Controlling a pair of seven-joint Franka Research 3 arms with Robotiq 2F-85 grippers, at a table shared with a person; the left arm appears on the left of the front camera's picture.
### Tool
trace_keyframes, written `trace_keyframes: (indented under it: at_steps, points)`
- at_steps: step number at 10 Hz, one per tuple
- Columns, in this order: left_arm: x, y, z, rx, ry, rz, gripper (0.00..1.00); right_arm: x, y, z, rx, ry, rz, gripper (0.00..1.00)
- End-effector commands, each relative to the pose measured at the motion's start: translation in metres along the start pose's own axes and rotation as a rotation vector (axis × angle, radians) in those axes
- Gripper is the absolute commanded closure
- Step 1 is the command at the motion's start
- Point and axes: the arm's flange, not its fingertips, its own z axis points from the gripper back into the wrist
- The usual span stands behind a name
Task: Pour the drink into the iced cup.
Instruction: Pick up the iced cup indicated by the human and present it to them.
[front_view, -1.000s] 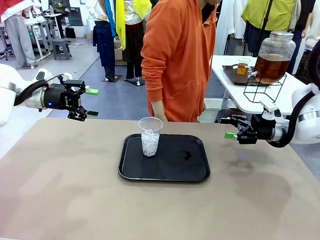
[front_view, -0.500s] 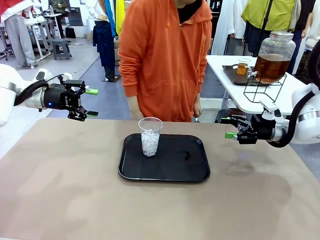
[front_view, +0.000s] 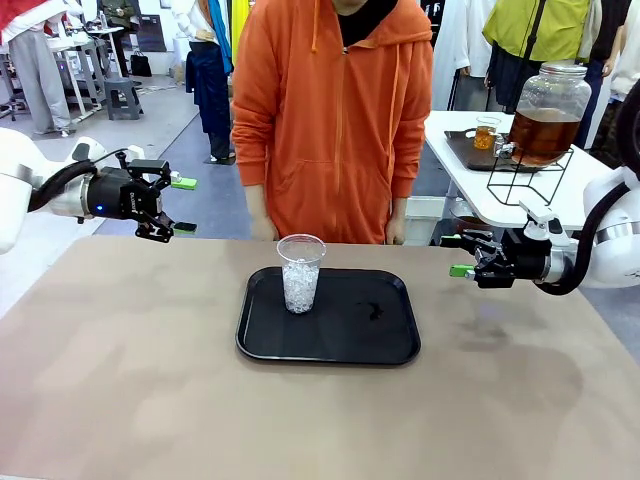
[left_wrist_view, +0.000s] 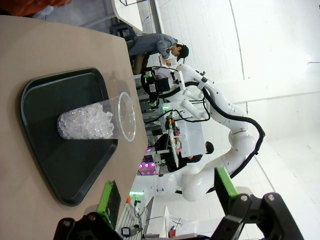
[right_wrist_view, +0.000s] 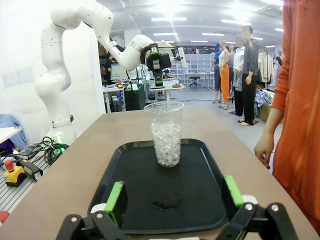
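So: left hand (front_view: 184, 205) and right hand (front_view: 458, 255) both wide open, empty | iced cup (front_view: 300, 272) upright on black tray (front_view: 330, 345), mid-bench (front_view: 120, 380) | drink (front_view: 540, 135) in glass dispenser jar (front_view: 555, 95), well apart on side table (front_view: 455, 180) | jar probably heavy, breakable; cup thin, squashy, so grip it gently, low by the ice

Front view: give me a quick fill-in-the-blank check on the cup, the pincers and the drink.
The cup on the black tray holds ____.
Both the left pincer and the right pincer are ____.
The drink sits in a jar on the ____ table.
Missing words: ice; open; white.
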Motion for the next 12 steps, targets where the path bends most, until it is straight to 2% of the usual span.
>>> trace_keyframes:
  at_steps: [1, 12]
  points:
    - [-0.0019, -0.0012, -0.0003, 0.003, -0.004, -0.018, 0.00, 0.0049, -0.0028, -0.0025, 0.005, 0.002, 0.001, 0.00]
    - [-0.0019, -0.0012, -0.0003, 0.003, -0.004, -0.018, 0.00, 0.0049, -0.0028, -0.0025, 0.005, 0.002, 0.001, 0.00]
